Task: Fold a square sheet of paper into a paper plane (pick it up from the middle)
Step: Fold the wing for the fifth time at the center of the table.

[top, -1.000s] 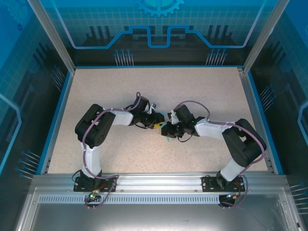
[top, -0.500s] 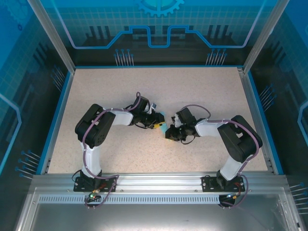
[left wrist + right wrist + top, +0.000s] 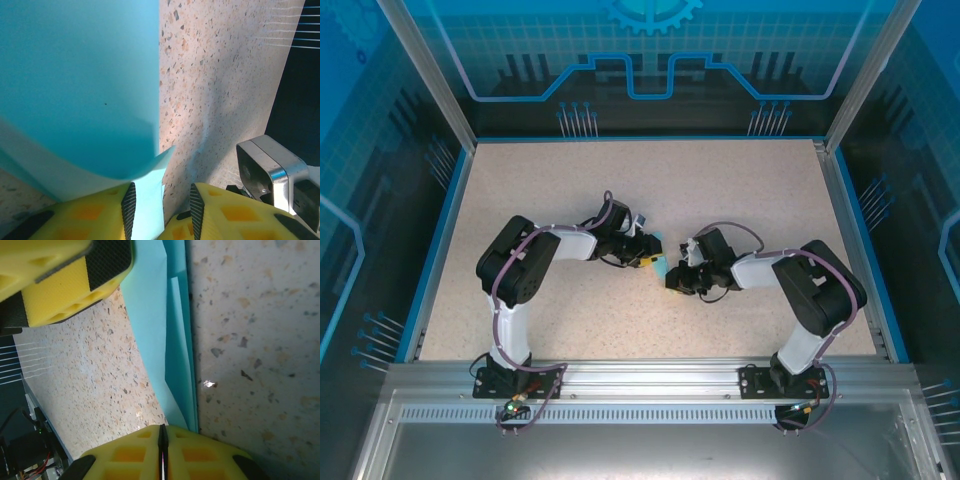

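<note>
The light-cyan sheet of paper (image 3: 660,265) lies folded into a narrow shape on the table between both grippers. In the left wrist view the paper (image 3: 80,75) curls up at top left. A strip of it runs between the jaws of my left gripper (image 3: 161,192), along the left pad; the jaws stand apart. My left gripper (image 3: 648,258) sits at the paper's left end. In the right wrist view the folded paper (image 3: 170,340) runs away from my right gripper (image 3: 162,429), which is shut, its tips at the paper's near point. My right gripper (image 3: 672,282) is low on the table.
The speckled table (image 3: 740,190) has a blue rim and glass walls on three sides. A grey metal block (image 3: 270,170) on the right arm stands close beside my left fingers. The left gripper's yellow finger (image 3: 75,275) reaches into the right wrist view.
The right arm has drawn its elbow in and its gripper has shifted slightly down and right along the paper. The left arm has not moved.
</note>
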